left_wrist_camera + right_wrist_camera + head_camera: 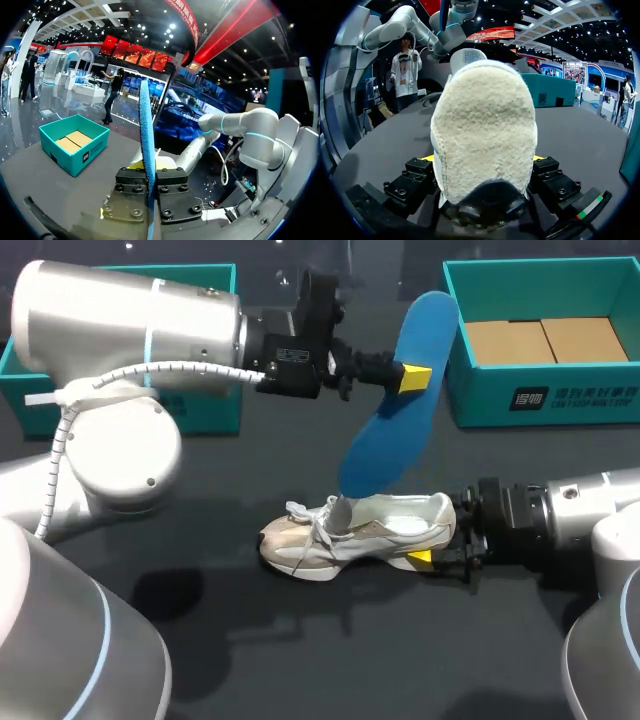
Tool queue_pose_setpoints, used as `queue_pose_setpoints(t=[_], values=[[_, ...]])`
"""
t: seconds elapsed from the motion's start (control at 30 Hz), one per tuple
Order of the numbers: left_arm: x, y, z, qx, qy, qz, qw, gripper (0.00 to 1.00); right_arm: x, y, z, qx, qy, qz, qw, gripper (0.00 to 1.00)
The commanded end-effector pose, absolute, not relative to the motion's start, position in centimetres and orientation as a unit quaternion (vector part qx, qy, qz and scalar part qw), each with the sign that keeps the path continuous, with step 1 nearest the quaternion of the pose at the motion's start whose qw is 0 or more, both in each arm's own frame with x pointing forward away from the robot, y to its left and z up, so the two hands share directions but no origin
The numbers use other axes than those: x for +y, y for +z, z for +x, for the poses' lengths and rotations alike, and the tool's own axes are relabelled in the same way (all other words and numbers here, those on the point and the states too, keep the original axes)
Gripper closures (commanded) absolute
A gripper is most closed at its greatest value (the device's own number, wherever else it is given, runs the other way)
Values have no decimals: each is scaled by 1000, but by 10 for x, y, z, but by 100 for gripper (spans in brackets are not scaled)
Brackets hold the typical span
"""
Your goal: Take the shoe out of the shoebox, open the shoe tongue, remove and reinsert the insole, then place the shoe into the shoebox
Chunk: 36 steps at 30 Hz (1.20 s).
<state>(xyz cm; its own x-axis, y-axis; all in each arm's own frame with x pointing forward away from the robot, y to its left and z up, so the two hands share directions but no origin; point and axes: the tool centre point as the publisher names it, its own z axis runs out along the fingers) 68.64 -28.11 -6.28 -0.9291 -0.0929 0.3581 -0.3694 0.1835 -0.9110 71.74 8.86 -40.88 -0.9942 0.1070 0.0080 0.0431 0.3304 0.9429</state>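
Left gripper [413, 377] has its fingers pinched narrow on the blue foam insole [398, 400], whose lower tip hangs well above the cream mesh sneaker [350, 535] on the dark table [300, 640]. Right gripper [428, 558] clamps the heel. That insole looks light and floppy, best held mid-length. The left wrist view catches it edge-on; the right wrist view shows the fuzzy heel up close.
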Motion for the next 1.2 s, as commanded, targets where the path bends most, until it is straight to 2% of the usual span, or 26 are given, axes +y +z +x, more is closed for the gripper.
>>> queue_pose_setpoints(t=[0.03, 0.5, 1.2], values=[[-243, -49, 673, -744, 636, 156, 133, 100, 89, -409, 716, 816, 575, 46, 28, 100], [-243, -49, 673, -744, 636, 156, 133, 100, 89, -409, 716, 816, 575, 46, 28, 100], [-193, -54, 633, -714, 655, 199, 146, 100, 89, -409, 716, 816, 575, 46, 28, 100]])
